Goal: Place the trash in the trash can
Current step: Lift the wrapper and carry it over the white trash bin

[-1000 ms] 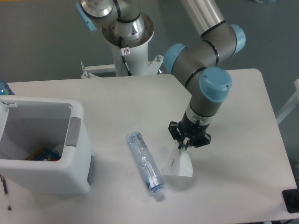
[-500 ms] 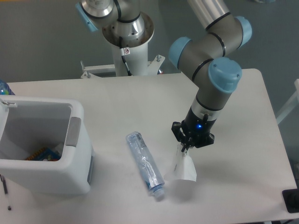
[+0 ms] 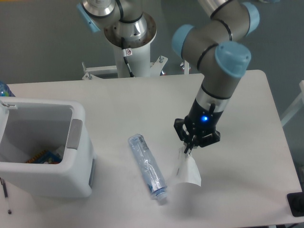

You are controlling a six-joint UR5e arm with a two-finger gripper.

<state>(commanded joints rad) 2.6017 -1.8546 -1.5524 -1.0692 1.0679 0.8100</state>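
The white paper tissue [image 3: 187, 170] is held pinched at its narrow top end by the tool [image 3: 188, 149], whose fingers are closed on it. The tissue hangs below the tool with its wide end lowermost, and a soft shadow is cast on the surface [image 3: 247, 156] beneath it; whether the wide end touches the surface cannot be told.

The clear bluish bottle [image 3: 147, 166] is found lying flat just left of the tissue, apart from it, with its cap end pointed toward the near edge and slightly right. It is not touched by the tool.

The trash can [image 3: 42, 178] is located at the left side of the surface, well apart from the bottle, its open top facing up. A grey handle patch [image 3: 74, 135] is seen on its right rim, and coloured items [image 3: 42, 157] are visible at its bottom.

Bare surface is noted between the can's right wall and the bottle, and to the right of the tissue as far as the right edge. The bottle's cap and the tissue are both positioned near the front edge. A black object [image 3: 296, 204] is partly seen at the lower right corner. The arm's base column [image 3: 129, 42] stands behind the far edge.
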